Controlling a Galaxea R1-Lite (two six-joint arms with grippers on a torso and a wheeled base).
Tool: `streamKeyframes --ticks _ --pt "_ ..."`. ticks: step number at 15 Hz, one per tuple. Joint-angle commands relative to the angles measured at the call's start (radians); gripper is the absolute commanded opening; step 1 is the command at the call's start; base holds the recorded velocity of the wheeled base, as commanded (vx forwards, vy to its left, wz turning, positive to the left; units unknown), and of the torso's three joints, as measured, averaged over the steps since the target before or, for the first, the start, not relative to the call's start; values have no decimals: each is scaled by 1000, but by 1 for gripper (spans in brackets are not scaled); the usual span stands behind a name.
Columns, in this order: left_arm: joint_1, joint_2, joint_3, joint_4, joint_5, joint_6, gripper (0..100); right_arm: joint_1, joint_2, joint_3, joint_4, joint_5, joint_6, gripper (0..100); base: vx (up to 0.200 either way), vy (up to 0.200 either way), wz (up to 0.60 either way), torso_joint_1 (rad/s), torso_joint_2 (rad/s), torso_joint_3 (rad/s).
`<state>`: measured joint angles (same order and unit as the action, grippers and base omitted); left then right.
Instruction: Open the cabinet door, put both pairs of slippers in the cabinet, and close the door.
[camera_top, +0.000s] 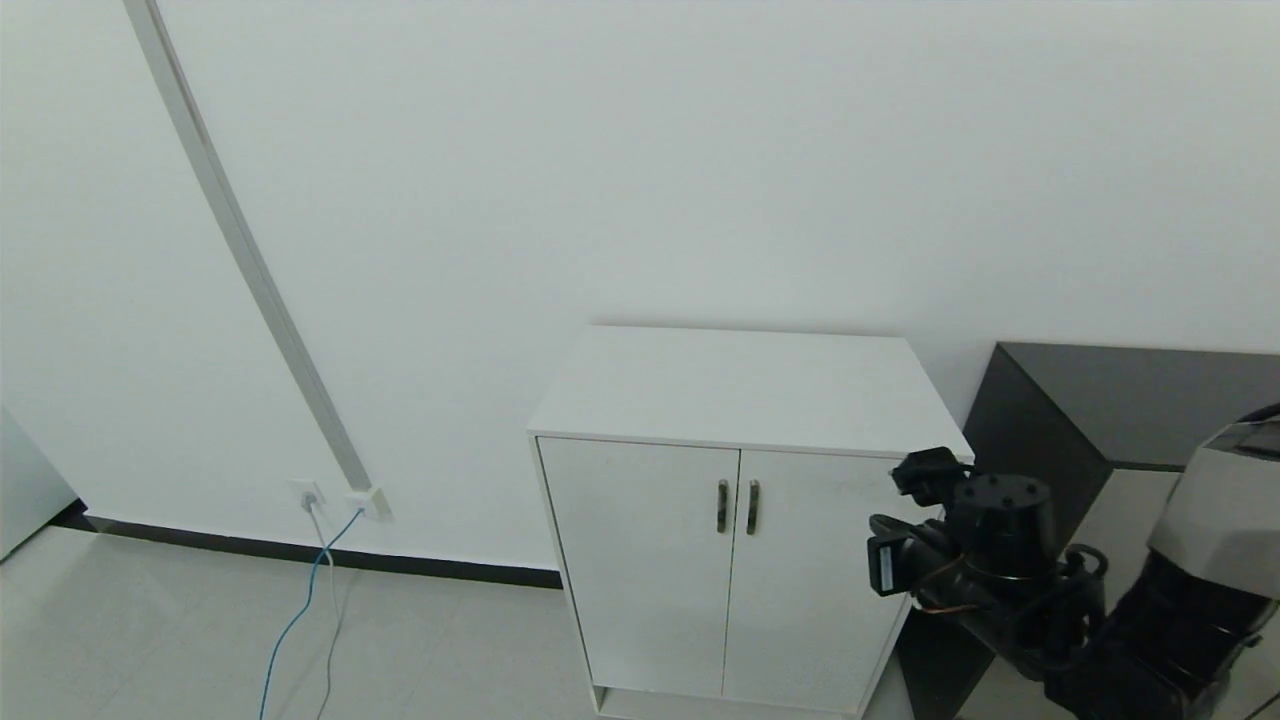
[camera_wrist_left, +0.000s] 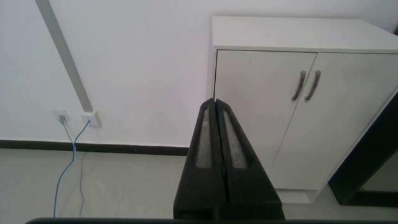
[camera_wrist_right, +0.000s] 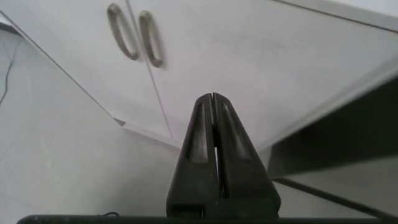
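The cabinet (camera_top: 745, 390) stands against the wall (camera_top: 640, 150) with both doors (camera_top: 640, 560) shut, its two handles (camera_top: 722, 506) side by side at the middle seam. In the head view its foot is cut off by the lower edge. The right arm (camera_top: 1000, 560) covers the upper outer corner of the right door, and its tool end is hard to make out there. The right wrist view settles it: the right tool (camera_wrist_right: 212, 102) is clenched on nothing, near the doors, lower than the handles. The left wrist view shows the left tool (camera_wrist_left: 215, 106) likewise clenched and bare, well back from the cabinet, hiding part of the left door. A dark unit (camera_top: 1100, 400) stands just beside the cabinet, cut off at the right. Sockets (camera_top: 305, 493) with a blue cable (camera_top: 300, 610) sit low on the wall
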<state>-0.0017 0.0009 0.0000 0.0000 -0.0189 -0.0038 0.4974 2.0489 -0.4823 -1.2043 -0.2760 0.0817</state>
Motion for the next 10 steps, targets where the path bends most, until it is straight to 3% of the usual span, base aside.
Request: streamKeyframes --ticks 1,7,10 --pt "0 1 0 0 1 -1 0 -34 -154 113 -3 0 0 0 0 0 0 0 0 0" --pt "0 1 0 0 -1 -1 0 -172 -386 340 2 -6 -2 0 0 0 0 0 0 0" --pt "0 1 0 0 1 -1 0 -264 -486 459 2 -74 -2 0 0 0 0 0 0 0"
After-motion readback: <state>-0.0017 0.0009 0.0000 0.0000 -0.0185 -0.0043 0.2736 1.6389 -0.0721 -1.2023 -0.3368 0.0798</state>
